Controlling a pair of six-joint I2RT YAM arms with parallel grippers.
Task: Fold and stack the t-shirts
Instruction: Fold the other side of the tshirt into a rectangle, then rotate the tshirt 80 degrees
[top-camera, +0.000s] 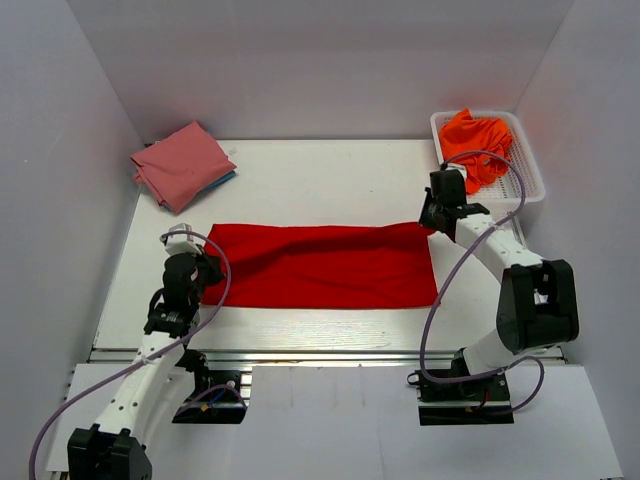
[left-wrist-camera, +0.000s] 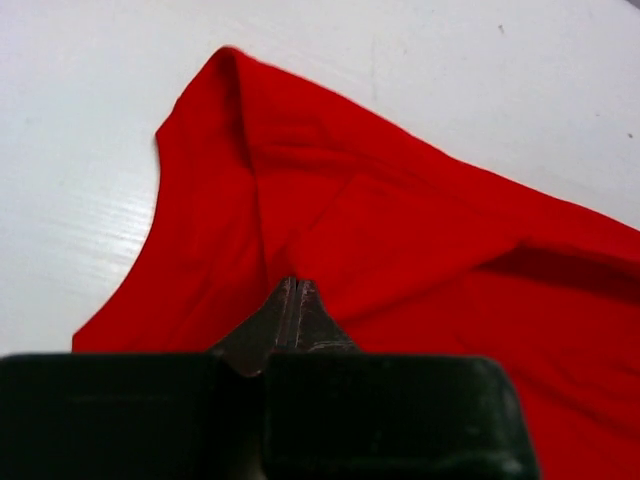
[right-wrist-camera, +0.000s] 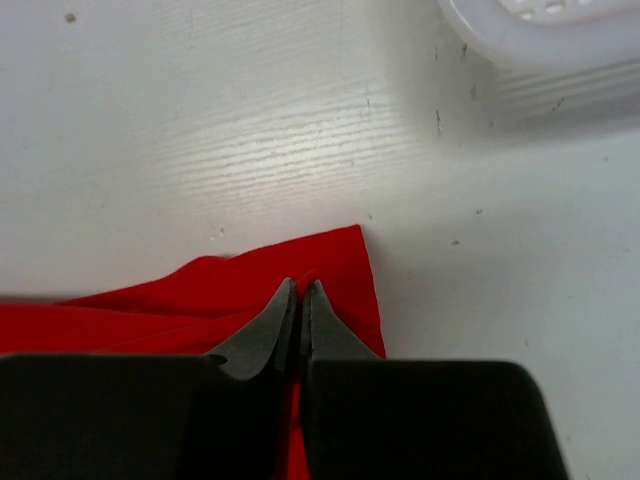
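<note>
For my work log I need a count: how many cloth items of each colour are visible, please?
red t-shirt: 1
pink t-shirt: 1
teal-blue cloth under the pink: 1
orange heap: 1, shirts in it cannot be told
Total: 4

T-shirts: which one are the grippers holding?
The red t-shirt, spread mid-table: left gripper and right gripper pinch its ends. The pink t-shirt lies folded far left, the orange t-shirt in the basket.
</note>
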